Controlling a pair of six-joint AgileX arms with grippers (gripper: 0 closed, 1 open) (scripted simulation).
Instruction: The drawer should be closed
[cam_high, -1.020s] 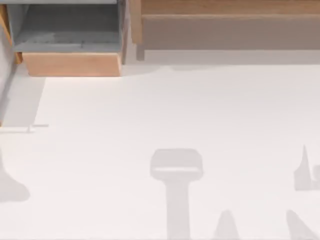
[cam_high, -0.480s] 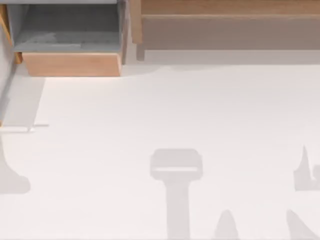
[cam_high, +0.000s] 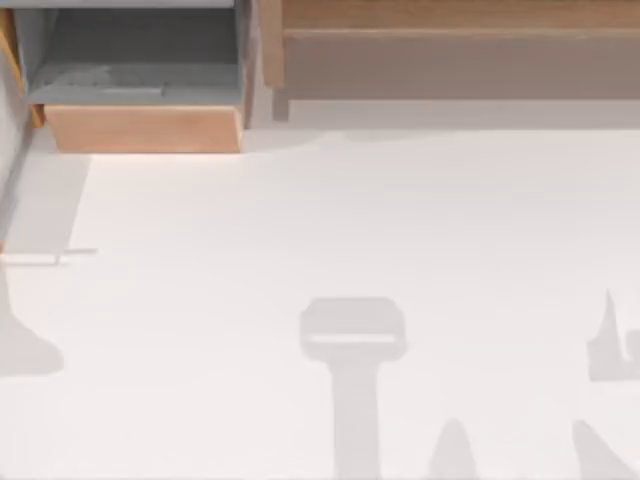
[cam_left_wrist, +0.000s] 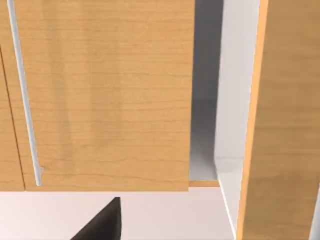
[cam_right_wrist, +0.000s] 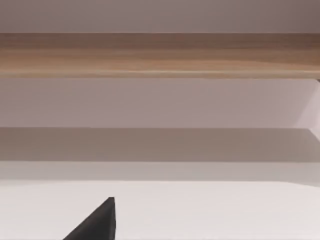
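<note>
Drawer at the far left corner of the table, pulled out, grey floor open to the top view. Hasn't budged over the last second, tan front in the same spot in all three top shots. Only real change: the shadow blob at the table's left edge, crept a touch toward the drawer. Probably the left arm easing in, so closing not started yet, just the approach. Pretty much the whole push still to do.

Left wrist view way more useful here: drawer front face-on and close, with a thin silver handle running along it and a gap beside the panel into the grey inside. No sign of that handle from above. Dark tip of the left gripper poking in, short of the panel, not touching. Can't tell how wide open it is, and nothing visibly held.

Right wrist view: just the long ledge, also along the far edge in the top view, right of the drawer. Right gripper well back from it, looks idle. Can't tell its opening either.
</note>
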